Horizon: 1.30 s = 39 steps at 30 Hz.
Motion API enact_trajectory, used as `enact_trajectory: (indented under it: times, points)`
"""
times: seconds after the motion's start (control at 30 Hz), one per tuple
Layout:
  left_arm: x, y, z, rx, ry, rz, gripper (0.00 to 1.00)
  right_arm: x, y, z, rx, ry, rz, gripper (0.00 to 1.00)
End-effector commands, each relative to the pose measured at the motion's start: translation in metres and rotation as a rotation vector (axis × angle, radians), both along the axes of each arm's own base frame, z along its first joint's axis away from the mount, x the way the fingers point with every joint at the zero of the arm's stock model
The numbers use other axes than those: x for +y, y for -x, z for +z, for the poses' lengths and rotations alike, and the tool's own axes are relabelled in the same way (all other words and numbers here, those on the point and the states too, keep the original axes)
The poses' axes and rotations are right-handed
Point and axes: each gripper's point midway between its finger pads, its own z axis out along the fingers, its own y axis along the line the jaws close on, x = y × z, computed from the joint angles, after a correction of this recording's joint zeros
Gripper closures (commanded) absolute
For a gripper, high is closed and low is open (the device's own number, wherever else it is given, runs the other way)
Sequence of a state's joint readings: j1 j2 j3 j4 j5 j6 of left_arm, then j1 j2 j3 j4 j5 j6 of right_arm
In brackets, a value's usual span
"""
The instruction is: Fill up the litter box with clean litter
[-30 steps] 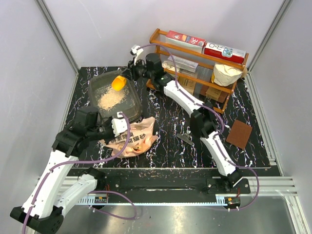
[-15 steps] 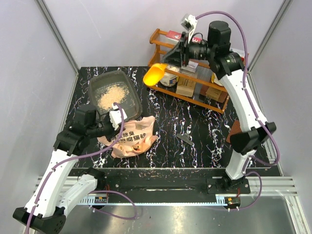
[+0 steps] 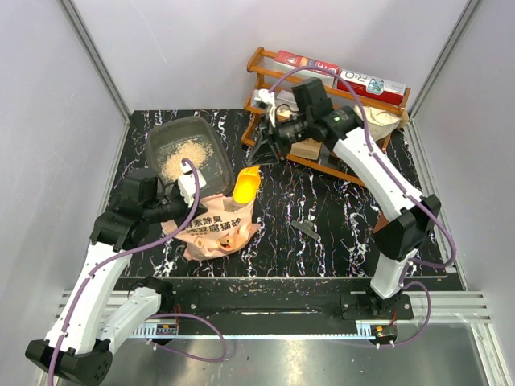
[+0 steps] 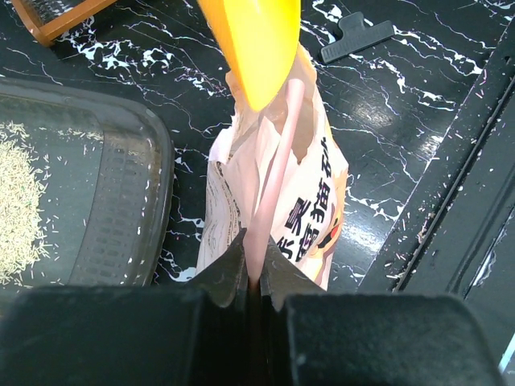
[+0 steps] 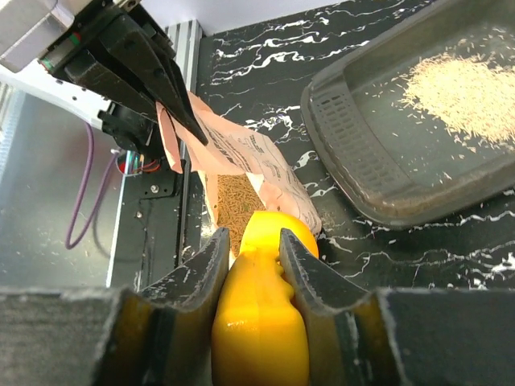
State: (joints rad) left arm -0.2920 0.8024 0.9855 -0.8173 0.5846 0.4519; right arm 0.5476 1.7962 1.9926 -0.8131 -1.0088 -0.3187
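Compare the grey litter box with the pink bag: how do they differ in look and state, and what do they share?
The litter box is a rigid dark grey tray; the pink bag is soft, crumpled printed plastic. The litter box lies flat, untouched by either gripper; the pink bag has its edge pinched by the left gripper, with the yellow scoop at its mouth. Both sit on the table and hold litter.

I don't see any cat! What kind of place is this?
Likely a robot test booth, not a home: blank grey walls, a metal frame rail, and two robot arms bolted at the table edge.
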Motion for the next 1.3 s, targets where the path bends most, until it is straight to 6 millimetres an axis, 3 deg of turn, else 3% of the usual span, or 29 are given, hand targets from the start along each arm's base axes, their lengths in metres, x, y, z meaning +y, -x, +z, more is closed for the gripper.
enact_trajectory:
  times: [0.0,0.07,0.2,0.27,0.3,0.37,0.4,0.43,0.57,0.7,0.87,0.93,1.03,1.07,1.13,1.17,1.27]
  points:
    - [-0.011,-0.003,0.029,-0.098,0.086,-0.044,1.00,0.022,0.012,-0.004,-0.134,0.014,0.076,1.00]
    - [-0.010,-0.003,0.031,-0.101,0.085,-0.042,1.00,0.025,0.014,-0.005,-0.140,0.016,0.088,1.00]
    - [-0.013,-0.007,0.040,-0.102,0.125,-0.020,1.00,0.031,0.015,-0.028,-0.132,0.080,0.091,1.00]
    - [-0.017,-0.011,0.055,-0.122,0.165,-0.013,1.00,0.034,0.014,-0.036,-0.077,0.124,0.037,1.00]
    - [-0.019,-0.013,0.060,-0.101,0.194,-0.001,1.00,0.035,0.001,-0.046,-0.058,0.182,-0.054,1.00]
    - [-0.025,-0.016,0.083,-0.127,0.239,-0.011,1.00,0.035,-0.012,-0.044,0.085,0.223,-0.248,1.00]
    - [-0.027,-0.020,0.088,-0.111,0.256,-0.005,1.00,0.027,-0.030,-0.051,0.107,0.272,-0.388,1.00]
    - [-0.030,-0.023,0.096,-0.122,0.269,-0.010,1.00,0.024,-0.029,-0.053,0.187,0.294,-0.456,1.00]
    - [-0.036,-0.030,0.117,-0.140,0.309,-0.021,1.00,0.014,-0.035,-0.051,0.195,0.315,-0.566,1.00]
    - [-0.043,-0.030,0.122,-0.102,0.352,-0.029,1.00,-0.004,-0.052,-0.053,0.108,0.372,-0.662,1.00]
    - [-0.046,-0.028,0.139,-0.124,0.389,-0.041,1.00,-0.006,-0.066,-0.045,0.051,0.360,-0.715,1.00]
    - [-0.046,-0.031,0.140,-0.129,0.385,-0.040,1.00,-0.006,-0.069,-0.047,0.052,0.355,-0.728,1.00]
    - [-0.045,-0.033,0.130,-0.126,0.360,-0.038,1.00,-0.008,-0.069,-0.067,0.052,0.385,-0.724,1.00]
    - [-0.045,-0.034,0.121,-0.107,0.350,-0.032,1.00,-0.010,-0.065,-0.089,0.066,0.426,-0.712,1.00]
    - [-0.045,-0.033,0.111,-0.088,0.337,-0.040,1.00,-0.013,-0.067,-0.094,0.039,0.403,-0.726,1.00]
    - [-0.045,-0.032,0.100,-0.067,0.331,-0.040,1.00,-0.018,-0.061,-0.118,0.061,0.445,-0.719,1.00]
    - [-0.047,-0.029,0.092,-0.050,0.339,-0.039,1.00,-0.024,-0.055,-0.148,0.085,0.491,-0.726,1.00]
